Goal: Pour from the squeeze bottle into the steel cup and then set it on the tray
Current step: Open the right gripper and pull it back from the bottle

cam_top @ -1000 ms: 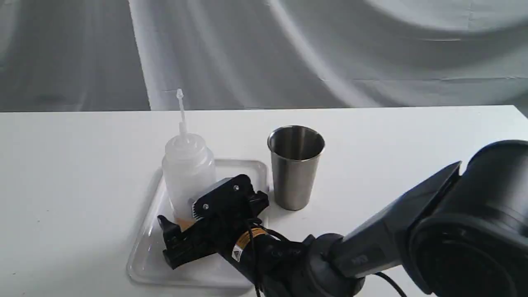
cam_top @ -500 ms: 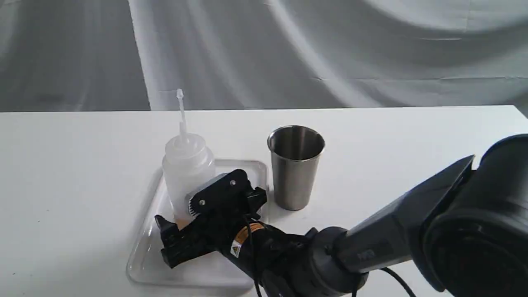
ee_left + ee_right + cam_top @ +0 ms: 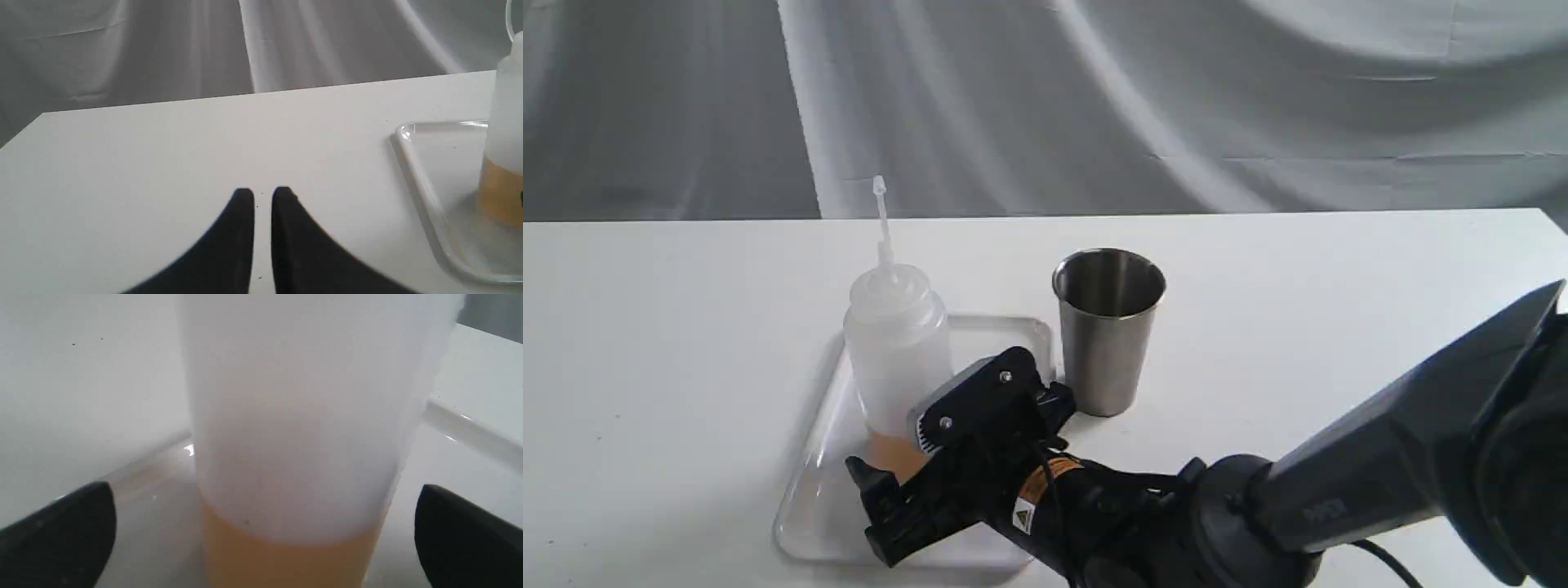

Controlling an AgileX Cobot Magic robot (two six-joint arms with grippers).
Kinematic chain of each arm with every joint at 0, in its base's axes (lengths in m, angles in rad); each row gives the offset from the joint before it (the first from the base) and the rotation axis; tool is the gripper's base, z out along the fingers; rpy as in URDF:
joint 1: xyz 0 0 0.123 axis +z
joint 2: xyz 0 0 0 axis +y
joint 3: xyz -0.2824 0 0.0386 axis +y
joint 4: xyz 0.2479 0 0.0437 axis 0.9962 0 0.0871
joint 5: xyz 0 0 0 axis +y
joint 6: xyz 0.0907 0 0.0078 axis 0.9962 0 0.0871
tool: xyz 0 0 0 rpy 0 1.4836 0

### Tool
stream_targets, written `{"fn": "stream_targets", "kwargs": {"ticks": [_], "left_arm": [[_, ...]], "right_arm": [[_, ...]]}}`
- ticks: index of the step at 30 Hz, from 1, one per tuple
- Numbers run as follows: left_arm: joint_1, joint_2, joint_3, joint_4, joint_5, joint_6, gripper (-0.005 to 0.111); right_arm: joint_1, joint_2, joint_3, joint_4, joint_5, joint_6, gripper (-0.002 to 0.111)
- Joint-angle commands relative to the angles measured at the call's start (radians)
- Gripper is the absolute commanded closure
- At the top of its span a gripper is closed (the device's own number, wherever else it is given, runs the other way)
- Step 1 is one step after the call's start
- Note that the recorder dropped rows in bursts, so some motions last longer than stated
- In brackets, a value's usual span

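Exterior view: the right end effector point(image 3: 886, 447) has drawn back from the squeeze bottle point(image 3: 897, 343) since half a second ago, its fingers spread. The bottle stands upright on the tray point(image 3: 817, 498), with the steel cup point(image 3: 1108, 335) just beside it on the desk point(image 3: 1339, 269).

Left wrist view: the left end effector point(image 3: 263, 196) is nearly pressed together and empty.

Right wrist view: the fingers flank the bottle without touching, so it looks ready to be grasped.
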Motion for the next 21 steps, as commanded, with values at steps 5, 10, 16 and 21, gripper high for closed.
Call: {"fn": "stream_targets", "kwargs": {"ticks": [5, 10, 16, 21], "left_arm": [[0.003, -0.005, 0.004, 0.0, -0.008, -0.002, 0.098], [0.003, -0.005, 0.004, 0.0, -0.008, -0.002, 0.098], [0.003, -0.005, 0.004, 0.0, -0.008, -0.002, 0.098], [0.003, -0.005, 0.004, 0.0, -0.008, -0.002, 0.098]], "right_arm": [[-0.001, -0.074, 0.068, -0.032, 0.007, -0.006, 0.01], [-0.001, -0.116, 0.112, -0.032, 0.011, -0.006, 0.01], [-0.001, -0.185, 0.169, -0.032, 0.057, -0.014, 0.01], [-0.001, -0.285, 0.237, -0.032, 0.063, -0.016, 0.01]]}}
